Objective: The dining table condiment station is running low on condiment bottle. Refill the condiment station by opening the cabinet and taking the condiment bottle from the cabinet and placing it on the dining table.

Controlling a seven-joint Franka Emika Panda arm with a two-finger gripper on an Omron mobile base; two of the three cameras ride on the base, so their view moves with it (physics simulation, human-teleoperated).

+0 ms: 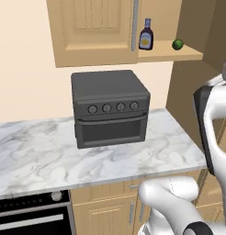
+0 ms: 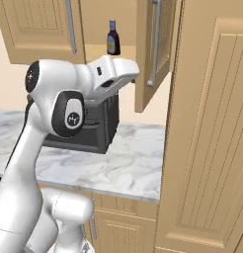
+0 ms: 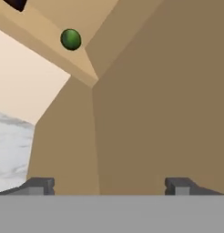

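Note:
The condiment bottle (image 1: 146, 34), dark brown with a blue neck and a pale label, stands upright on the open shelf of the cabinet (image 1: 94, 32). The same condiment bottle (image 2: 112, 38) stands just above my hand in the right base view. The cabinet's right door (image 2: 152, 54) hangs swung open, and its left door (image 2: 39, 29) is closed. My gripper (image 3: 110, 186) is open, its tips wide apart with nothing between them. It looks up from below the shelf towards the wooden side wall. The dining table is out of view.
A small green round fruit (image 1: 177, 44) lies on the shelf to the right of the bottle. A dark toaster oven (image 1: 110, 108) sits on the marble worktop (image 1: 36, 156) under the cabinet. A tall wooden cupboard (image 2: 212, 138) rises at the right.

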